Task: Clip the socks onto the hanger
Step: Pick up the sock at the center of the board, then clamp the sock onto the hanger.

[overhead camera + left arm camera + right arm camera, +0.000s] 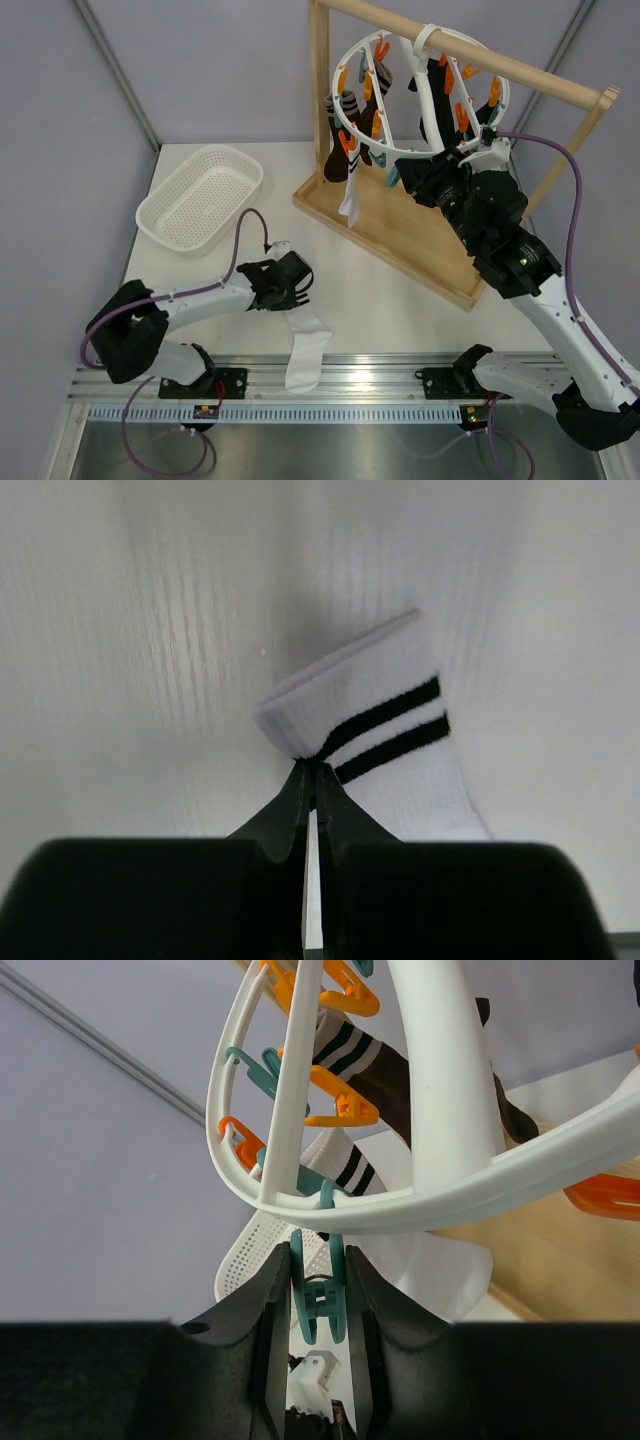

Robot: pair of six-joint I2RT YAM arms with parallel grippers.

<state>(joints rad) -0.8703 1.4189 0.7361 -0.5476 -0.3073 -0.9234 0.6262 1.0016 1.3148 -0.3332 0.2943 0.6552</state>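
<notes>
Left fingers [293,798] pinch striped sock [392,742]; right fingers [274,1300] clamp teal clip [318,1308]; basket [170,232] beside.

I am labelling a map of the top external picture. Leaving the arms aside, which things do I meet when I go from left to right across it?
white mesh basket → white sock lying at the table's near edge → round hanger

Teal clip [318,1305] between the fingers [268,1325]
</notes>
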